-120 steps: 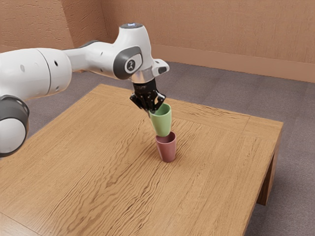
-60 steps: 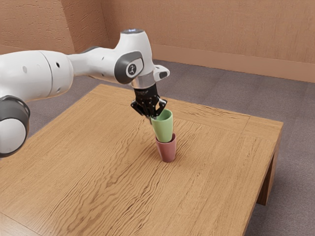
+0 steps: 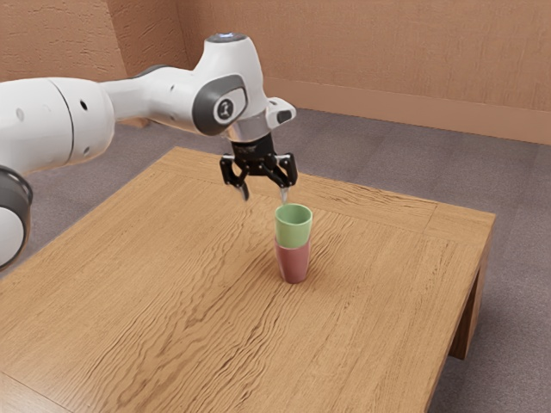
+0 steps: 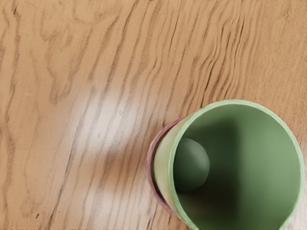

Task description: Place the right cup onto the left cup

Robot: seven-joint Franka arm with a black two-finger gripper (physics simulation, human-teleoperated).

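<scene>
Your gripper stood open, up and toward the exterior view's left from the green cup, which sat upright in the pink cup (nicely nested, you'd judge); backing away likely came next.

arm: in from exterior view's left, bent downward | gripper: pointing down, fingers spread apart

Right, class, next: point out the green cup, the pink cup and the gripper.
Green cup [image 4: 242,163]: wrist view, on its inner wall.
Pink cup [image 3: 294,265]: exterior view, on its outer wall.
Gripper [image 3: 265,198]: exterior view, midway between its open fingertips.
</scene>
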